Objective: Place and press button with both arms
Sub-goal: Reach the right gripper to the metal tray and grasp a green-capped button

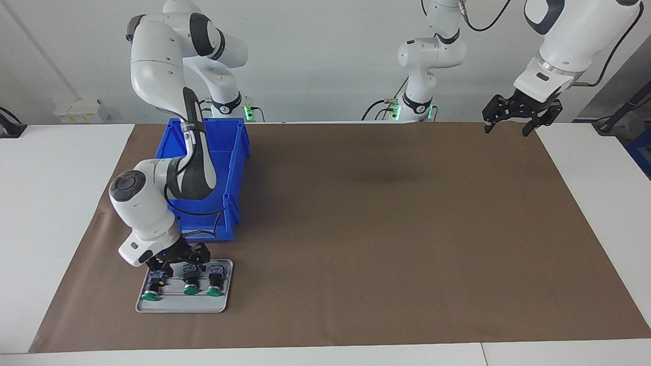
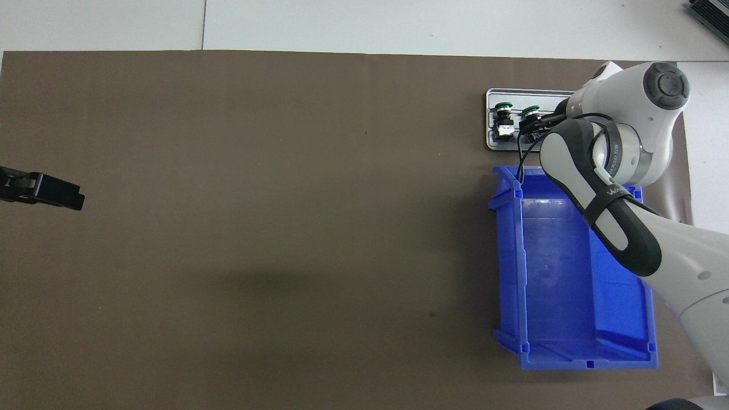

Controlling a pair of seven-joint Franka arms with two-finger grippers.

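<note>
Three green-capped buttons lie in a row on a grey tray (image 1: 178, 306), which sits farther from the robots than the blue bin. They are an end button (image 1: 151, 291), a middle one (image 1: 190, 285) and a third (image 1: 214, 284). My right gripper (image 1: 176, 263) is down low over the tray's robot-side edge, open, its fingers by the black barrels of the end and middle buttons. Contact cannot be read. From overhead the arm hides one button; two buttons (image 2: 503, 117) (image 2: 532, 114) show. My left gripper (image 1: 507, 131) waits open in the air at the left arm's end.
An empty blue bin (image 1: 236, 152) (image 2: 569, 353) stands between the tray (image 2: 491, 139) and the right arm's base, under the right arm's forearm. Brown paper (image 1: 381, 229) covers the table. Only the tip of the left gripper (image 2: 68, 199) shows overhead.
</note>
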